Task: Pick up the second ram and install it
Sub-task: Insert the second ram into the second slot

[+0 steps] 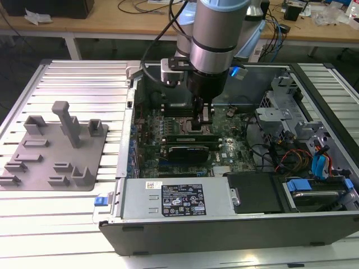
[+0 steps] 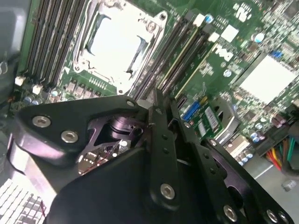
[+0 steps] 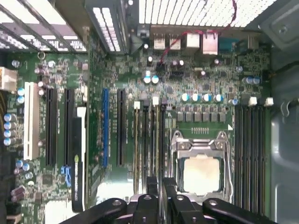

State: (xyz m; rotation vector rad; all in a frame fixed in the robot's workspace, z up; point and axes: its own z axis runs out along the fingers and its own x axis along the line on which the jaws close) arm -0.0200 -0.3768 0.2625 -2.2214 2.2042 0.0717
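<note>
Black linkage bars of my own gripper [image 2: 158, 97] crowd the foreground in the second wrist view, bolts and all. They taper to a narrow tip that aims into the bank of memory slots [image 2: 180, 51] beside the processor socket [image 2: 119, 42]. The first wrist view gives the same story from above: my gripper [image 3: 160, 181] sits at the near end of those slots [image 3: 148, 140], with the socket [image 3: 201, 170] just beside it and a second bank of slots [image 3: 250, 149] on the socket's far side. My jaws are drawn close together with only a sliver between them, and whether they are clamped on anything I cannot tell.

Out to the exterior view now. My arm [image 1: 216, 33] drops straight down into the open computer case [image 1: 224, 235], and my gripper [image 1: 202, 124] is low over the green motherboard [image 1: 233, 148]. Right under the tip a long, thin stick stands on edge across the board. That looks like the second ram [image 1: 185, 137], set in the slot bank, though I can't make out how deep it sits. Just in front of it lies the wider black expansion card [image 1: 188, 152], close by and parallel. Nearer the camera is the power supply [image 1: 176, 199] with its label. Well off to the exterior view's left, the grey fixture block [image 1: 56, 148] rests on the ribbed table [image 1: 84, 73].
</note>
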